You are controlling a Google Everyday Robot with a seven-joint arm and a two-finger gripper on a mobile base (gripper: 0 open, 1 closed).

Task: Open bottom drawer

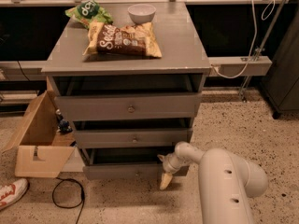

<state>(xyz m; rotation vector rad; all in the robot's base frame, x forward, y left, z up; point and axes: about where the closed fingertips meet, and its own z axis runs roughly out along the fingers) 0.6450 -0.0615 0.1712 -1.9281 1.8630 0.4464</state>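
The bottom drawer (126, 171), the slim grey wooden front lowest in the grey three-drawer cabinet (187, 55), sits in the lower centre of the frame and seems to be pulled out a little, with a dark gap above it. The cream-coloured gripper (166, 177) is at the right end of this front, pointing down toward the floor. It is spread apart, not closed together or clamped on the panel. The main risk, as I judge it, is that a pull from this end and not from the middle makes the drawer turn sideways in its guides and jam. The hold could also slip off the edge. The thick white robot arm (224, 185) fills the lower right just before the cabinet, so the drawer may strike it when coming out further. The round knob of this drawer is hard to make out in the shadow, and the inside of the drawer is too dark to see. The arm is cut off by the bottom edge of the frame. Contact between gripper and panel is not clear.
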